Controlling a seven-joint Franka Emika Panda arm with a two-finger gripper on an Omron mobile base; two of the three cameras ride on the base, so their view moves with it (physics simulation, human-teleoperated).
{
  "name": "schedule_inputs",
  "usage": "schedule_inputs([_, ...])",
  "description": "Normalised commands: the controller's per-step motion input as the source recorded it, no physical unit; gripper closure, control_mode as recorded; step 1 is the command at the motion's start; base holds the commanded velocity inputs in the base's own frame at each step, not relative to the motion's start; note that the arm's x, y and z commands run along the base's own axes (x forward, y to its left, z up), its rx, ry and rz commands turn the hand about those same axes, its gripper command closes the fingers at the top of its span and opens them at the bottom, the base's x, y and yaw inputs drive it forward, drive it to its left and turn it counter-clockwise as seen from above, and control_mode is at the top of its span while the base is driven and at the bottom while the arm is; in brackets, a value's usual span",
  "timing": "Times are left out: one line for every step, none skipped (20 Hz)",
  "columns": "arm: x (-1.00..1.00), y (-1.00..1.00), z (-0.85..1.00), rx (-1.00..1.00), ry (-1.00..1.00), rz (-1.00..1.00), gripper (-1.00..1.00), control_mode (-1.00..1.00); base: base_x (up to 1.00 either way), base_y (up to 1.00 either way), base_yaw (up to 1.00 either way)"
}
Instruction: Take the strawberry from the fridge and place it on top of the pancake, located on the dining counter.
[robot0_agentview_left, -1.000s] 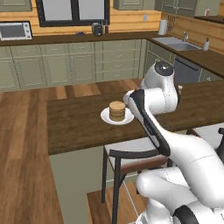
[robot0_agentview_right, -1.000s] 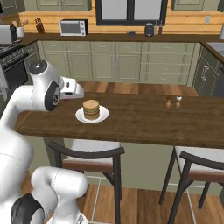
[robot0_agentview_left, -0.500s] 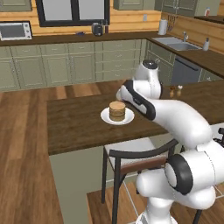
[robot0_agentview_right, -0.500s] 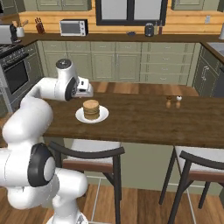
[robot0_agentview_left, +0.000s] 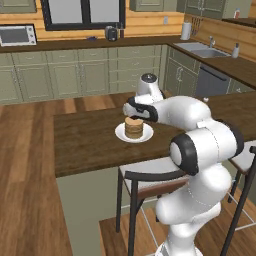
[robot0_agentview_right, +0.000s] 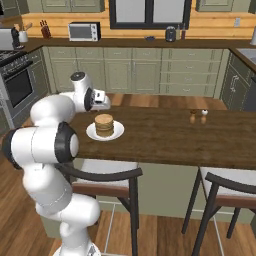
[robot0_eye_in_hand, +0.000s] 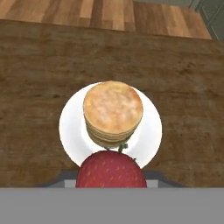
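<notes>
A: What do we have between the fingers of the gripper (robot0_eye_in_hand: 110, 186)?

B: We see the strawberry (robot0_eye_in_hand: 111, 169) low in the hand view, red and seeded, with a green bit of stem at its top. The jaws stand narrowly apart, closed onto that fruit. The grey fingertips show at either side of it.

A: And where do we find it against the pancake (robot0_eye_in_hand: 113, 112)?

B: In the hand view, the fruit sits just beside the near rim of the white plate (robot0_eye_in_hand: 70, 131), overlapping it in the picture, with the pancake stack beyond. Whether it hangs over the plate or short of it, we cannot tell. In the left base view, the gripper (robot0_agentview_left: 134, 111) sits just above and behind the pancake (robot0_agentview_left: 133, 127).

A: The plate rests on the dining counter (robot0_agentview_right: 165, 137)?

B: Yes, on the dark brown top. Two small shakers (robot0_agentview_right: 197, 116) stand well apart from it, further along the counter.

A: Any writing we can read?

B: None. The microwave (robot0_agentview_right: 83, 31) on the back counter is too small for us to read any label.
</notes>
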Motion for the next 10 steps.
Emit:
schedule_inputs([0.81,0.00,-0.38,-0.06,0.00,-0.10,1.00,-1.00,0.00,0.00,0.00])
schedule_inputs([1.00,0.00,-0.40,-0.02,0.00,-0.08,1.00,-1.00,0.00,0.00,0.00])
schedule_inputs([1.00,0.00,-0.40,0.00,0.00,-0.06,1.00,-1.00,0.00,0.00,0.00])
schedule_inputs([1.00,0.00,-0.36,0.00,0.01,-0.06,1.00,-1.00,0.00,0.00,0.00])
schedule_inputs([1.00,0.00,-0.31,0.04,0.05,-0.03,1.00,-1.00,0.00,0.00,0.00])
schedule_inputs([0.90,0.00,-0.19,0.10,0.05,0.00,1.00,-1.00,0.00,0.00,0.00])
schedule_inputs([0.88,0.00,-0.16,0.11,0.06,0.00,1.00,-1.00,0.00,0.00,0.00])
schedule_inputs([0.91,0.00,-0.11,0.10,0.06,0.00,1.00,-1.00,0.00,0.00,0.00])
schedule_inputs([0.99,-0.15,-0.11,0.09,0.05,0.00,1.00,-1.00,0.00,0.00,0.00])
schedule_inputs([0.91,-0.06,-0.13,0.06,0.07,0.00,1.00,-1.00,0.00,0.00,0.00])
